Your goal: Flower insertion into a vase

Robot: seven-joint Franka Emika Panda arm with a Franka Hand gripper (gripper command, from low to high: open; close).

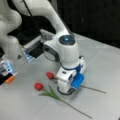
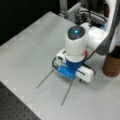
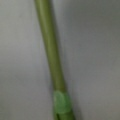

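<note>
Flowers: your gripper (image 1: 65, 87) sits low over one flower (image 1: 50, 75) lying on the worktop (image 1: 105, 67); whether the jaws grip it, you cannot tell. Only the wrist view shows its stem (image 3: 51, 50) close. Second flower (image 1: 39, 86) lies beside. The vase (image 2: 111, 64) stands upright, apart, in a front view.

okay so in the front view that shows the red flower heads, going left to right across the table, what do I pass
In that front view: orange block at the left edge → red flower head of the nearer flower → red flower head of the farther flower → the arm's wrist with the gripper down over the farther stem → that stem's free end.
</note>
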